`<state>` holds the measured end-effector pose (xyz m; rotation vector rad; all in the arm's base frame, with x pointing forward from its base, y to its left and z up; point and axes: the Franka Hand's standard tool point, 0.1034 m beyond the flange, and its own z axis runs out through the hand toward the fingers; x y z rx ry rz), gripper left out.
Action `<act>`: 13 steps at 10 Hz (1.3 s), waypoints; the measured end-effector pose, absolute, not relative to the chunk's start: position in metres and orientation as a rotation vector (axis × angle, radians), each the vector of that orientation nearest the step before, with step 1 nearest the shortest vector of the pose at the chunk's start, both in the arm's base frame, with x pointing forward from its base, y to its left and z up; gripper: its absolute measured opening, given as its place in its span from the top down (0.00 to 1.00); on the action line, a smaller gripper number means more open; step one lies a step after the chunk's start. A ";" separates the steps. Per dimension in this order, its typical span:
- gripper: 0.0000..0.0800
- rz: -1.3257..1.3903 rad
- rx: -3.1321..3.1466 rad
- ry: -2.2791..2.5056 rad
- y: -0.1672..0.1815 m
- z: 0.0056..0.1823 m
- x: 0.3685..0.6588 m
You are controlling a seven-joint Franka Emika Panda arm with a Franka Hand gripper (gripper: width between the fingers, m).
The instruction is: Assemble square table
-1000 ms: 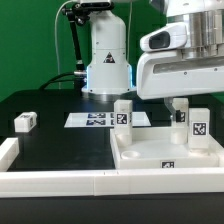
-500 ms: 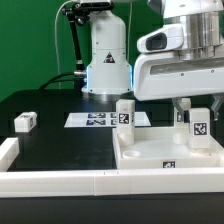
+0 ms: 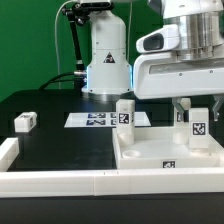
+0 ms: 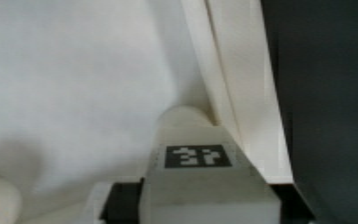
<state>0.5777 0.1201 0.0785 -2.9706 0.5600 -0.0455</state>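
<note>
The white square table top [image 3: 150, 158] lies at the exterior view's right with its rim up. One white tagged leg [image 3: 123, 114] stands upright at its far left corner, and another [image 3: 183, 116] stands at the far right. My gripper [image 3: 197, 106] is shut on a third leg [image 3: 198, 128], held upright in the top's right corner. In the wrist view my gripper [image 4: 202, 205] has a dark finger on each side of that leg [image 4: 201, 150], which is against the top's rim [image 4: 238, 90]. A fourth leg [image 3: 25, 122] lies loose at the left.
The marker board [image 3: 98, 119] lies flat behind the table top, in front of the arm's base [image 3: 107, 70]. Long white rails run along the front [image 3: 60, 181] and the left edge [image 3: 8, 150] of the black table.
The hand and the held leg have shifted only very slightly. The table top and its two far legs have shifted slightly right. Everything else stands as before.
</note>
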 end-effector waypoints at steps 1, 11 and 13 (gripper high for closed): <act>0.64 -0.041 -2.918 0.760 0.121 0.078 0.577; 0.35 0.041 -2.509 1.633 0.131 0.079 0.576; 0.22 0.031 -2.641 1.431 0.133 0.084 0.579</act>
